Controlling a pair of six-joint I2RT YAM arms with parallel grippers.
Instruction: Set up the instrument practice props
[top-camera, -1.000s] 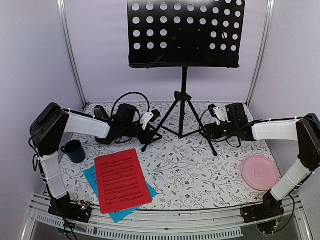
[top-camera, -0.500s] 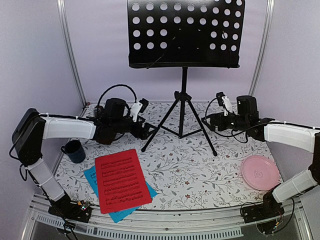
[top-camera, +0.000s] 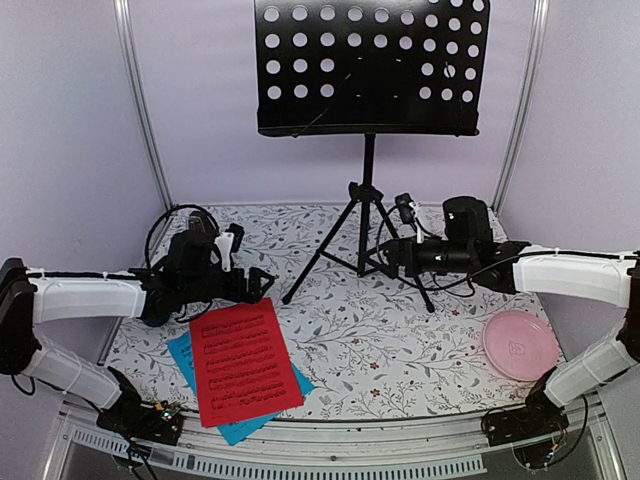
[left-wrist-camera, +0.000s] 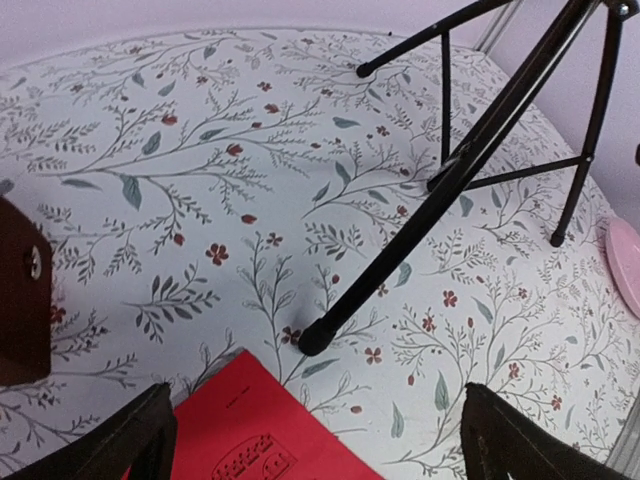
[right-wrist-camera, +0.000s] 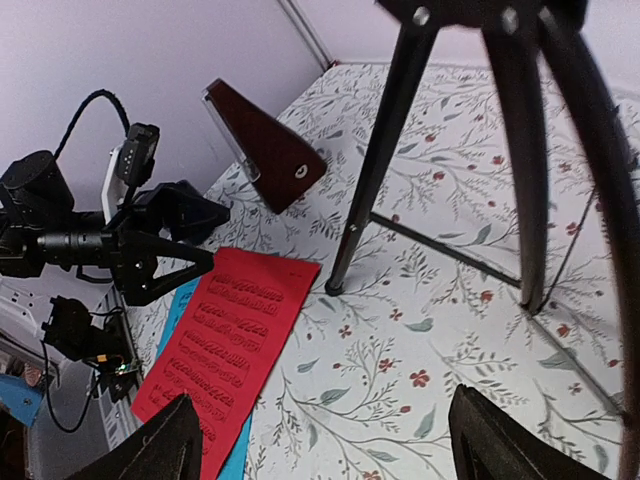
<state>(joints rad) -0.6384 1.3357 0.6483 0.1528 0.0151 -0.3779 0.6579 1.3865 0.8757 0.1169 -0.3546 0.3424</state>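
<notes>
- Toward the back of the floral-print tabletop (top-camera: 400, 340), the black perforated music stand (top-camera: 370, 70) stands upright, the feet of its tripod legs planted on the cloth.
- Near the front left edge, the red sheet of printed music (top-camera: 245, 360) lies flat on the cyan sheet of printed music (top-camera: 182, 352). The cyan sheet shows only along the red one's left and lower borders and past its right edge near the lower right corner.
- The small brown wooden pyramid metronome (right-wrist-camera: 265, 150) stands upright at the back left, close to the wall and beyond the left arm. The top view does not show it clearly.
- The left gripper (top-camera: 258, 284) hangs low just past the far edge of the red sheet, aimed at the stand's left foot. Its jaws are spread wide with nothing between them.
- The right gripper (top-camera: 385, 255) sits close to the tripod's right-hand legs. Its jaws are also wide apart and hold nothing, and the legs lie ahead of the fingers rather than between them.
- The pink round plate (top-camera: 520, 345) rests at the front right, well apart from the stand and the sheets.
</notes>
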